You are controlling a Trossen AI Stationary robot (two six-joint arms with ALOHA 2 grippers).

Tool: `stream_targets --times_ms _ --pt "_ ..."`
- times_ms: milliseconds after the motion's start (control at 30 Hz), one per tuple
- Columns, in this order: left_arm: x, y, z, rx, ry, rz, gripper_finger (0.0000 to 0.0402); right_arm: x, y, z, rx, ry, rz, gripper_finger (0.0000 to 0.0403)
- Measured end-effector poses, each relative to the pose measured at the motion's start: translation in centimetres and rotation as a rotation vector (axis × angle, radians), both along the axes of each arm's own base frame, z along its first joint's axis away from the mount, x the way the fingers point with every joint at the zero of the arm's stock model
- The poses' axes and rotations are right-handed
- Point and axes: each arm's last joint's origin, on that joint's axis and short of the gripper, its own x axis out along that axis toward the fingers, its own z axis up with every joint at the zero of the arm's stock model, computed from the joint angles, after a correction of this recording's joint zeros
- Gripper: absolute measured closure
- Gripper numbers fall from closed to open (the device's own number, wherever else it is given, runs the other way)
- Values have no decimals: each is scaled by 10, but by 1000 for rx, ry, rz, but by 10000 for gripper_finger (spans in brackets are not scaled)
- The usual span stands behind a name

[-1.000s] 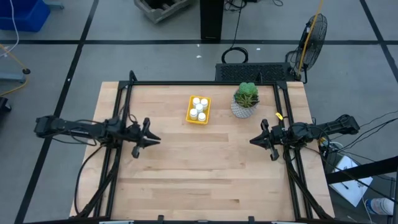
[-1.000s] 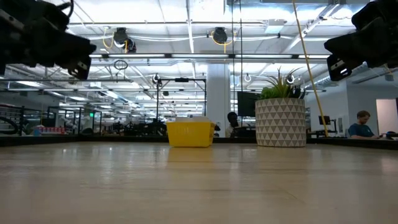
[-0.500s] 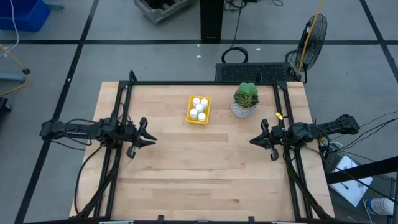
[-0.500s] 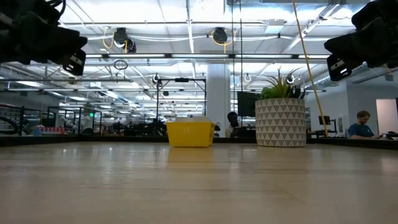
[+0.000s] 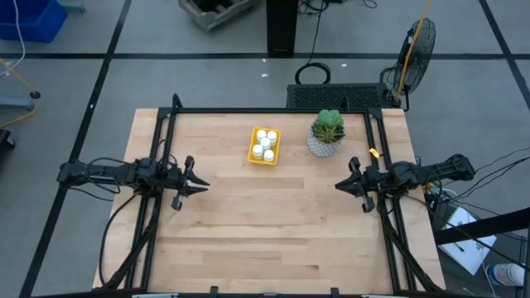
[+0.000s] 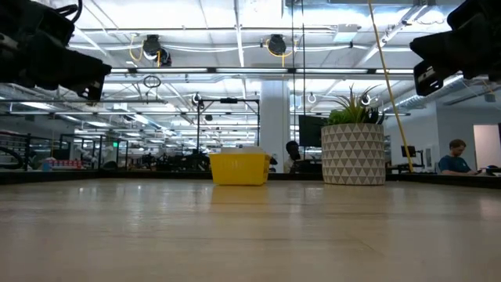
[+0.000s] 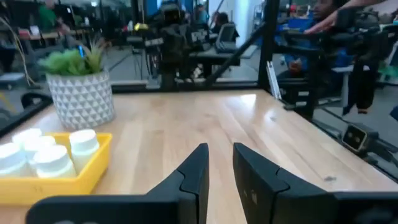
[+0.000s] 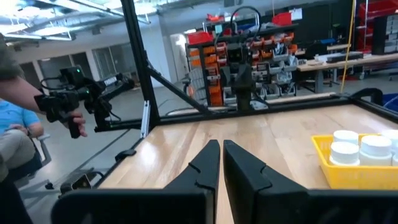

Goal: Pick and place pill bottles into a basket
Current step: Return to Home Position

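Note:
Several white pill bottles (image 5: 265, 144) stand upright on their bases inside the yellow tray (image 5: 252, 156), at the far middle of the table. They also show in the left wrist view (image 7: 53, 152) and the right wrist view (image 8: 364, 148). My left gripper (image 5: 205, 187) hovers above the table's left side, pointing right, with its fingers nearly together and empty (image 7: 219, 152). My right gripper (image 5: 337, 185) hovers above the right side, pointing left, shut and empty (image 8: 221, 146). Both are well short of the tray.
A white patterned pot with a green plant (image 5: 327, 135) stands just right of the tray. A black frame (image 5: 265, 110) runs along the far, left and right table edges. Bare wood lies between the grippers and toward the near edge. People show beyond the table (image 6: 455, 157).
My left gripper has drawn back a little toward the table's left edge, staying level and empty. The bottles and the tray have kept their places.

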Motion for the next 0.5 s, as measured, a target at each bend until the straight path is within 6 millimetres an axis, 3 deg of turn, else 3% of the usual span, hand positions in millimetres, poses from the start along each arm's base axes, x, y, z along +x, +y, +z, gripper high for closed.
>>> stream_targets --times_ms 500 --pt "0 0 2 -17 -23 5 325 0 0 -2 -4 19 0 387"
